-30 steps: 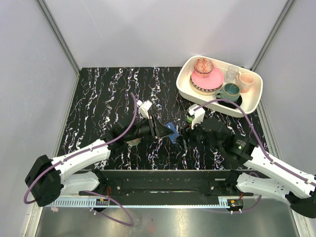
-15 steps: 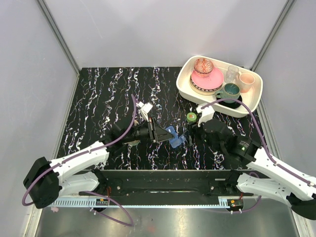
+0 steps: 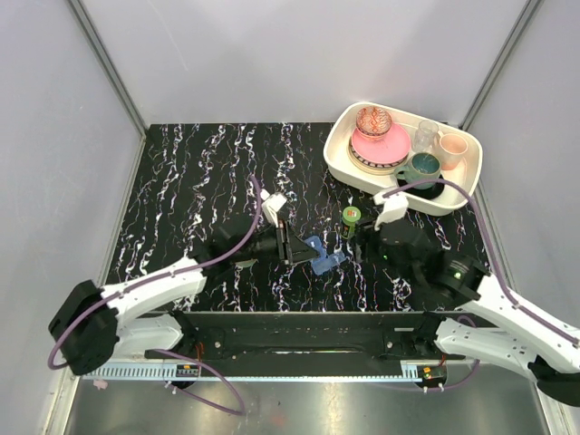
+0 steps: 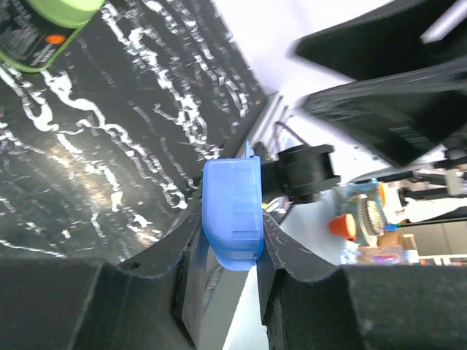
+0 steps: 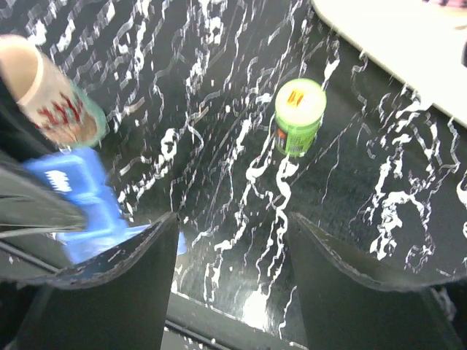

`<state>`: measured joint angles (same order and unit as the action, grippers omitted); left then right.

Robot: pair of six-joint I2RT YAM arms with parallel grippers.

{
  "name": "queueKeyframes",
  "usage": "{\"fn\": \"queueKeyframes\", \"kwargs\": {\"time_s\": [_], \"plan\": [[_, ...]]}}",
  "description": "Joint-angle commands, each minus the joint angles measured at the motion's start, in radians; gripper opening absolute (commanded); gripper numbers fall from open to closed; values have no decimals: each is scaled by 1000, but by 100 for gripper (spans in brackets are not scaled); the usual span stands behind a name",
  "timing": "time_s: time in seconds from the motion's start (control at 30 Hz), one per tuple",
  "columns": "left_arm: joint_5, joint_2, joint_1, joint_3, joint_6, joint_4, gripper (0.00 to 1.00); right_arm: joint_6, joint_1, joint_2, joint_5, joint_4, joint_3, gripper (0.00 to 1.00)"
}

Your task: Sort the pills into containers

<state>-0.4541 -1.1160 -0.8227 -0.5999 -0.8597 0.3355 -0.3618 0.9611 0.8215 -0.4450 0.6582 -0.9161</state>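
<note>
Near the middle of the black marbled worktop [image 3: 181, 181], the left gripper [image 3: 295, 245] has its jaws clamped tight on the one small blue pill box [image 3: 323, 255]. One green-capped bottle [image 3: 351, 219] stands upright just beyond it. The right gripper [image 3: 362, 245], beside that bottle, holds its jaws well apart with nothing between them. One cream tray [image 3: 336, 159] at the far right carries two mugs, one teal mug [image 3: 424, 167] and one beige mug [image 3: 451, 145], and one clear glass [image 3: 426, 133].

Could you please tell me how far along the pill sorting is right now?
Done: nothing sorted that I can see. In hand: the left pincer is shut on the blue pill box; the right pincer is open and empty near the upright green bottle, seemingly capped. Left: all the actual sorting into the compartments.
</note>
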Motion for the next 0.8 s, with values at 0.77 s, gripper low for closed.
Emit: {"fn": "queueKeyframes", "kwargs": {"time_s": [0.77], "plan": [[-98,-666,42,-175,136,243,24,-57,-2,-168,-38,37,-35,72]]}}
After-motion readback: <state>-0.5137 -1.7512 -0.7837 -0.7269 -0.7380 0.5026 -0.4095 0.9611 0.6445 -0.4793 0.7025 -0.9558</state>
